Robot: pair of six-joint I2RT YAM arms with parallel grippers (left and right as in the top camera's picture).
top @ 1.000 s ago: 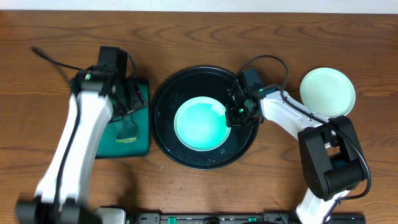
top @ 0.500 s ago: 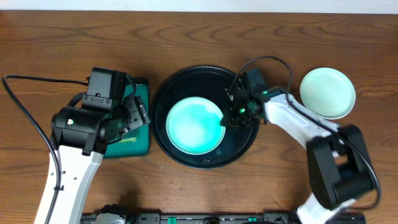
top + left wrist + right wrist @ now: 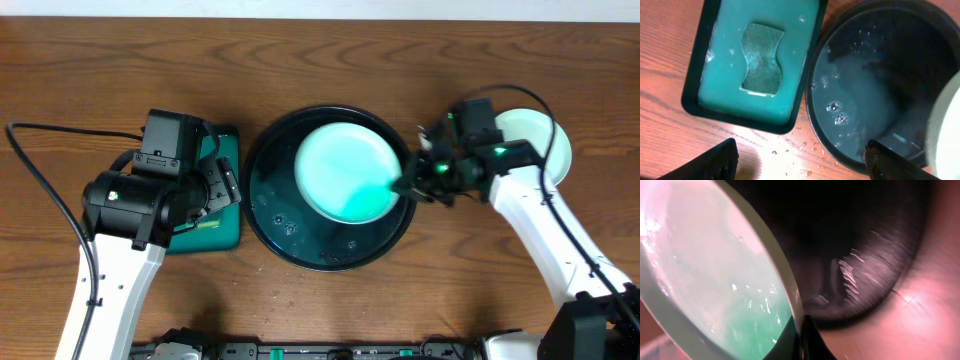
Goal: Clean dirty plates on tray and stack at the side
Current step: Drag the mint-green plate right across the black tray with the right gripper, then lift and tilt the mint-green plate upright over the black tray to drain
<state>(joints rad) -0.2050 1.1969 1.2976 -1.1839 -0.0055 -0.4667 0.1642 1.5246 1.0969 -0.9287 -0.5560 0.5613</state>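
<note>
The right fingers (image 3: 405,187) clamp the right rim of a teal-smeared mint plate (image 3: 345,170), which tilts leftward from them over the black tray (image 3: 290,235). The left fingers (image 3: 208,192) stand wide above the sponge tray (image 3: 228,225). Farther back, near the tabletop's right edge, a clean plate (image 3: 545,150) lies on open wood.

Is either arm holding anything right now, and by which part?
The right gripper pinches the plate by its right rim. The left gripper is open and empty.
</note>
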